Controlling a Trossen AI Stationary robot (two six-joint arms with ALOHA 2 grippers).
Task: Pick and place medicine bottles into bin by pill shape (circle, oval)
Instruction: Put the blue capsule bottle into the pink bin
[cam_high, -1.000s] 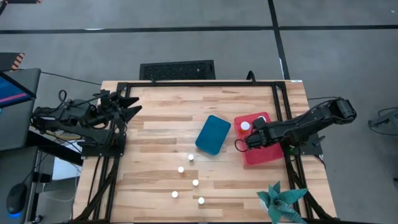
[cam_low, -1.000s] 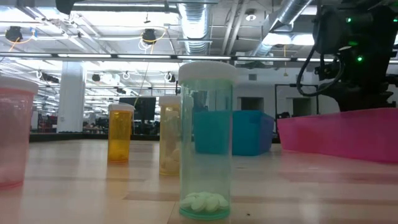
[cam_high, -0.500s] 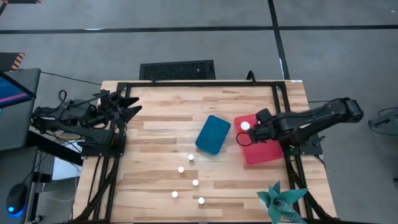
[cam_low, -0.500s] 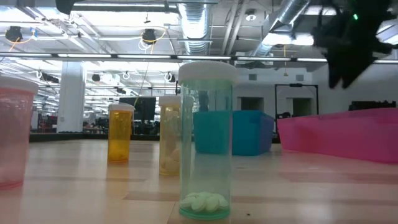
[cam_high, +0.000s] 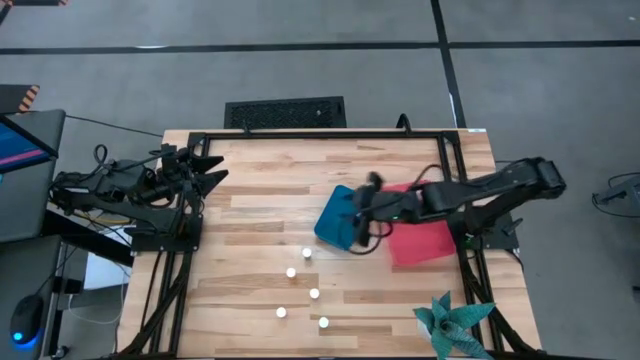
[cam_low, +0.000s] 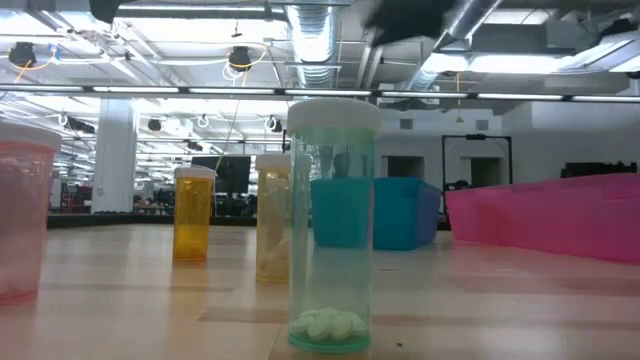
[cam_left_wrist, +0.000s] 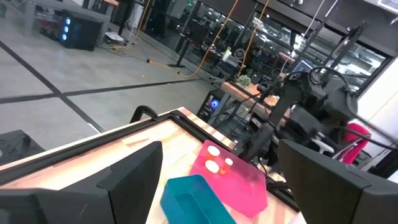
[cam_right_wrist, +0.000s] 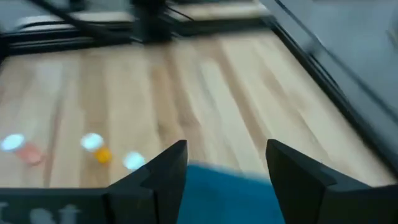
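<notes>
Large open robotics lab or industrial workshop. Exposed silver ducting (cam_low: 330, 25) and pipes are running along the ceiling, with strip lights (cam_low: 150, 90) glowing in long rows. A polished grey concrete floor (cam_high: 300, 70) marked by dark lines is surrounding the wooden table (cam_high: 270, 190), which is sitting in a black metal frame. Farther benches are carrying cables and computer equipment (cam_left_wrist: 81, 31) with lit indicators.

Five white-capped medicine bottles (cam_high: 307, 253) on the bench (cam_high: 260, 190); three more in the red bin (cam_left_wrist: 245, 183); one teal bin (cam_high: 337, 215); two arms.
</notes>
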